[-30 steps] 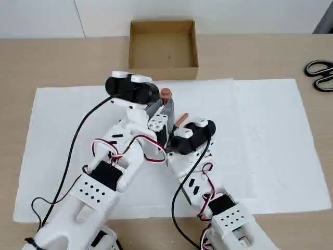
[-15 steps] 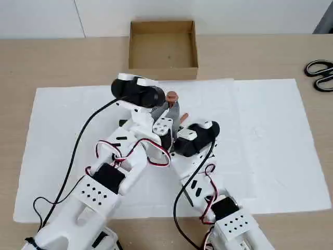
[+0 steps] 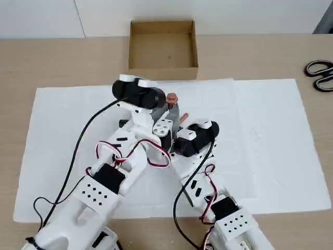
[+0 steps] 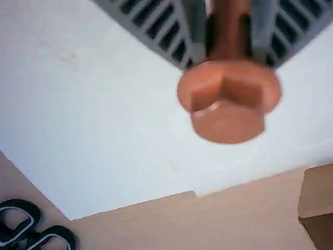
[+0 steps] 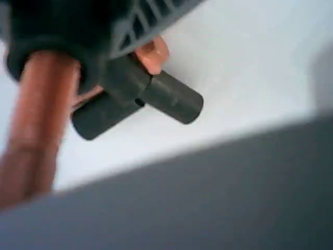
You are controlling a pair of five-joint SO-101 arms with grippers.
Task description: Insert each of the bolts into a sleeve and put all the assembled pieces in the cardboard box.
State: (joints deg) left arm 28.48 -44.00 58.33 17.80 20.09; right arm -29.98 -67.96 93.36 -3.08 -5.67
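The left arm (image 3: 125,161) reaches to the middle of the white sheet (image 3: 270,135). The left jaws are closed tight on a copper bolt (image 4: 226,101). They hold it by its thin part, and its six-sided head sticks out past the tips. Seen from above, the head points toward 12 o'clock, at the cardboard box (image 3: 163,73).

The box sits on the wooden surface (image 3: 62,57) at 12 o'clock, just past the far edge of the sheet. The bolt is near the box but not in it.

The right arm (image 3: 195,138) is just beside the left one, at about its 4 o'clock. The right jaws are near the left jaws. They are closed on a dark round part. A long copper rod (image 5: 36,125) runs very close to the right arm's camera. Its far end goes into this dark round part, held in the right jaws.

One dark sleeve (image 5: 171,96) lies on the sheet, touching a second dark sleeve (image 5: 101,114). A copper bolt head (image 5: 152,54) peeks out just behind them.

Black scissors (image 3: 321,74) lie on the surface at 2 o'clock, well apart from both arms.
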